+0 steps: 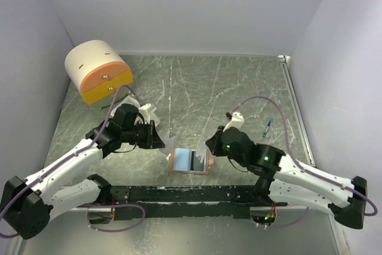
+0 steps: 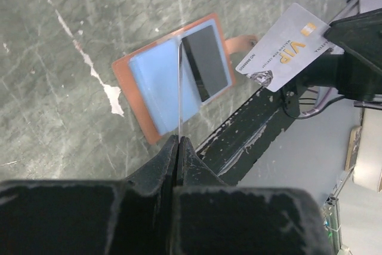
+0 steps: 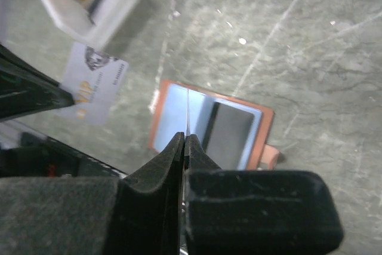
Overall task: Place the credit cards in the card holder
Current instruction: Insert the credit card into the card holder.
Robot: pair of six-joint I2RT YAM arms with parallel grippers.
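Left end effector (image 2: 179, 141) is clenched on a pale VIP card (image 3: 89, 91), and right end effector (image 3: 185, 138) is clenched on a second VIP card (image 2: 283, 49). Card holder (image 1: 190, 160) lies open on the table (image 1: 197, 88) between them, long axis left-right, blue pockets up, a dark card (image 2: 206, 64) already in one. Each arm flanks one end; the right looks marginally nearer.

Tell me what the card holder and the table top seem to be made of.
Card holder: probably faux leather or soft plastic; matte salmon-brown rim, smooth pale blue lining. Table top: grey-green stone look with white veins, perhaps marble, perhaps printed laminate; the pictures leave it open.
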